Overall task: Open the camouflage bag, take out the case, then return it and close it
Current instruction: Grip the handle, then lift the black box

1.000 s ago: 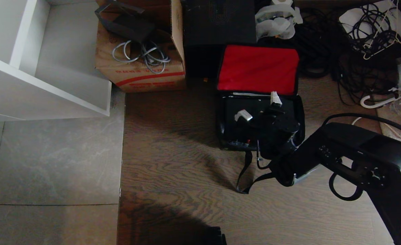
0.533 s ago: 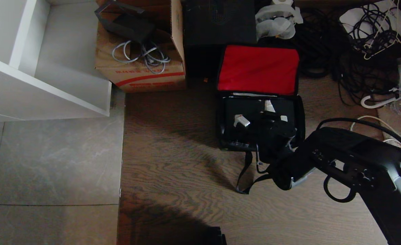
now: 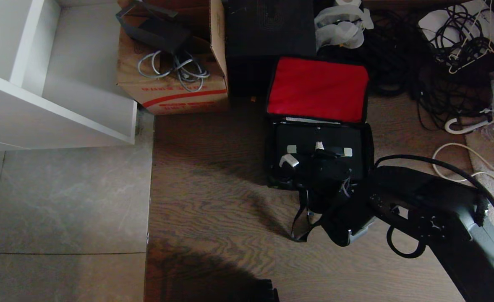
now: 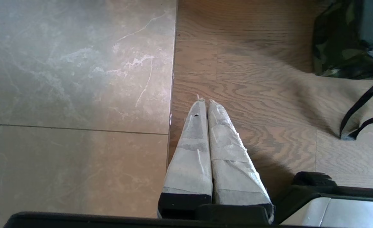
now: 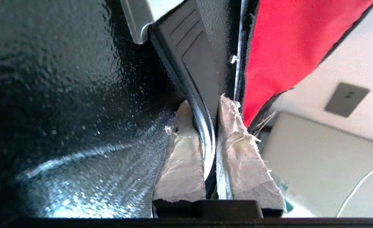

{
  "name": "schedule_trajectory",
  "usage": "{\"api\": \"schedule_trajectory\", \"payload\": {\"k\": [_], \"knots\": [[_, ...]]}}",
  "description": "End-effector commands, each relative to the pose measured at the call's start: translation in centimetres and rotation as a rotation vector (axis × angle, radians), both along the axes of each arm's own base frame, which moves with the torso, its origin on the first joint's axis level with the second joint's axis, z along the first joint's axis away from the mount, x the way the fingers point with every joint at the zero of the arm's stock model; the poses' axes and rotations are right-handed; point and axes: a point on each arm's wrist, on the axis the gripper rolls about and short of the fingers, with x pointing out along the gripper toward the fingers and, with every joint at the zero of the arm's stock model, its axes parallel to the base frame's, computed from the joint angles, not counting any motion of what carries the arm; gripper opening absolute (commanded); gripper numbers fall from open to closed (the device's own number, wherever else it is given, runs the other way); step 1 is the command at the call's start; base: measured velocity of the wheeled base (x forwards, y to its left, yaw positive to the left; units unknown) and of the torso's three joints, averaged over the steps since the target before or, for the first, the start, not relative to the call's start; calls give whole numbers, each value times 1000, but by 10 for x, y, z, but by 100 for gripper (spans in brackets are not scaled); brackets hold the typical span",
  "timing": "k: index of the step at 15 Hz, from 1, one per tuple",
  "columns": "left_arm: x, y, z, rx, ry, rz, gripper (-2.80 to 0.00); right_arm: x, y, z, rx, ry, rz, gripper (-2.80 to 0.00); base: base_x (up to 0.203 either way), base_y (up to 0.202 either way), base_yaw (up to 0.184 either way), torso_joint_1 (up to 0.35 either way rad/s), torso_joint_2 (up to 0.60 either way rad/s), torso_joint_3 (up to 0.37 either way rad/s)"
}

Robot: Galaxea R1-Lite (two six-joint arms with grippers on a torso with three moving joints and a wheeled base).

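Note:
The camouflage bag stands open on the wooden floor, its red lid lining folded back. Inside it lies the black case, top up, with silver handle ends showing. My right gripper reaches into the bag from the near right. In the right wrist view the right gripper is shut on the case's black handle, one taped finger on each side. The left gripper hangs shut and empty over the floor, to the left of the bag.
A brown cardboard box and a tall black box stand behind the bag. Tangled cables lie at the back right, a white shelf unit at the left. The bag's black strap trails on the floor.
The right gripper's fingers are now closed on the case handle. The right arm has drawn a little nearer to me.

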Motion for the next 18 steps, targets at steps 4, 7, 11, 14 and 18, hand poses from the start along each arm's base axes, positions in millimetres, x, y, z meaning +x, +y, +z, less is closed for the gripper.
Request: {"api": "schedule_trajectory", "payload": {"k": [4, 7, 11, 14, 18], "knots": [[1, 0, -2, 0, 8, 0, -280, -34, 41, 22, 25, -22, 35, -280, 0, 0, 0, 0, 0, 0], [1, 0, -3, 0, 9, 0, -280, -45, 43, 10, -6, 27, 51, -280, 0, 0, 0, 0, 0, 0], [1, 0, -2, 0, 7, 1, -280, -45, 39, -9, -19, 69, 49, -280, 0, 0, 0, 0, 0, 0], [1, 0, -2, 0, 7, 0, -280, -42, 33, -20, -37, 91, 41, 0, 0, 0, 0, 0, 0, 0], [1, 0, -2, 0, 7, 1, -280, -41, 34, -32, -64, 111, 83, 0, 0, 0, 0, 0, 0, 0]]}}
